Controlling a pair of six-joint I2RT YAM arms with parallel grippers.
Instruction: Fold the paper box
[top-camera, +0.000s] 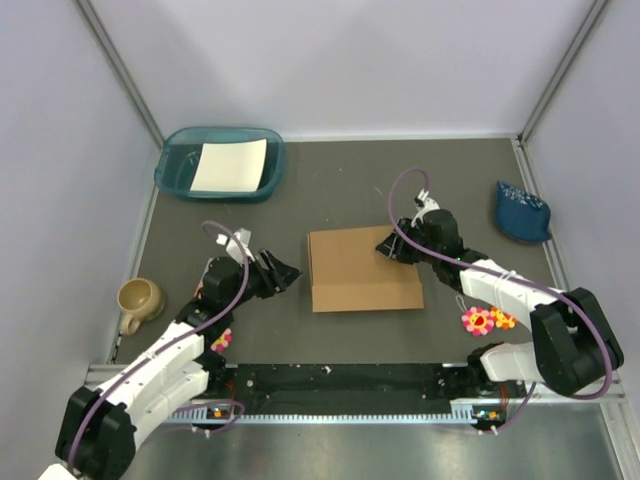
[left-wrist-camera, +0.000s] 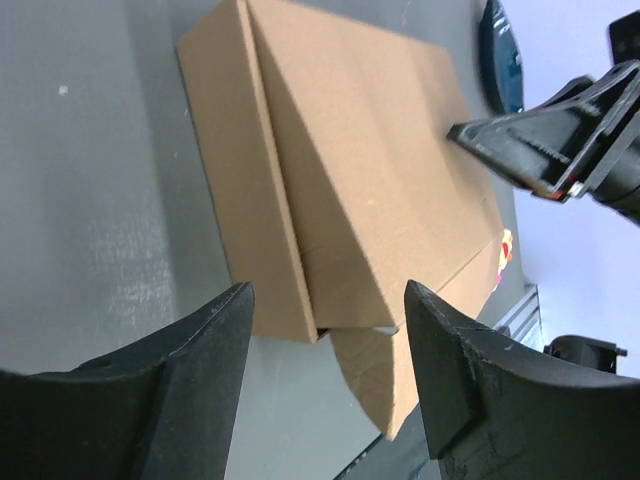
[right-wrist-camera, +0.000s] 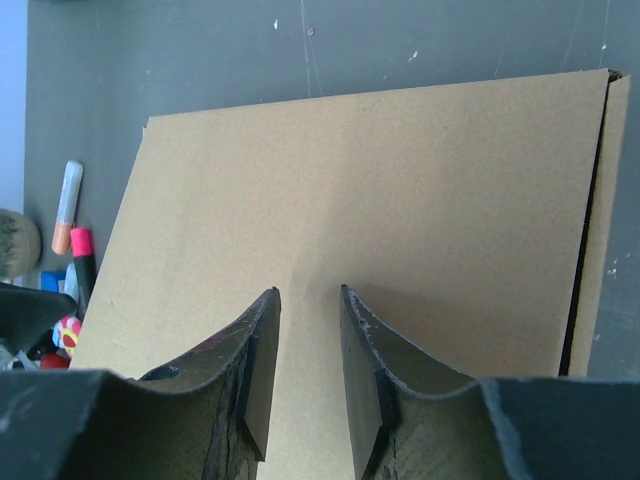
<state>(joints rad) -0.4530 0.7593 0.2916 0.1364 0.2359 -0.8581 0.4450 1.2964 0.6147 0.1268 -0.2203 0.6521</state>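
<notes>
Left hand (left-wrist-camera: 328, 292), its curved black fingers spread wide and empty, sits just left of the box (top-camera: 363, 270). The box is flat, rectangular, plain brown cardboard, lying mid-way across the matte dark-grey worktop (top-camera: 330, 185). Right hand (right-wrist-camera: 307, 292), fingers narrowly parted and gripping nothing, is over the lid's right edge.

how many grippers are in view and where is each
2. The left gripper is open, just left of the paper box. The right gripper sits over the box's far right part. None seem hidden.
</notes>
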